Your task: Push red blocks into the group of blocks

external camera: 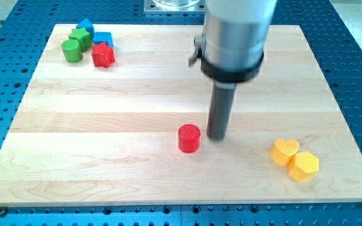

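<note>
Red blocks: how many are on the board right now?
2: a red cylinder mid-board, just left of my tip, and a red star block in the top-left group. None seem hidden.

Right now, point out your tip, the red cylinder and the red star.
my tip (217, 137), camera view, the rod's very end.
red cylinder (189, 137), camera view, its round top.
red star (103, 56), camera view, its top face.
</note>
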You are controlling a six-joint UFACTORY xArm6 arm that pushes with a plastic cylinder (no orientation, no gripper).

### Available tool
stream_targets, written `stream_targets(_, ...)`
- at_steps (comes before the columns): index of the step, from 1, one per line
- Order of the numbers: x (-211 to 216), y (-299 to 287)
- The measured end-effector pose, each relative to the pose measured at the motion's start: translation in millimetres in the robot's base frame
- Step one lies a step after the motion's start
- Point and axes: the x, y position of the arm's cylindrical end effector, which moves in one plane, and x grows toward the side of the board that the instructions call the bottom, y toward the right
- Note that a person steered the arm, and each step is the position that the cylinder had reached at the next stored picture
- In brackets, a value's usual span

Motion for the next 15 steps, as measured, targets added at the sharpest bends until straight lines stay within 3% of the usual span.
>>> stream_targets(2,-34,-136)
stream_targets(3,-35,-151)
stream_targets(4,10,-153)
stream_targets(5,-18,-220)
stream_targets(6,-82,-264)
stream_targets(7,-78,-260)
stream_targets(8,-43,-295)
stream_targets(9,-77,-330)
stream_targets(10,-143,-310)
stream_targets(11,-167,-287)
stream_targets(12,-144,-274)
stream_targets(13,-147,-252)
stream_targets(14,-183,-244)
stream_targets(15,-178,-231)
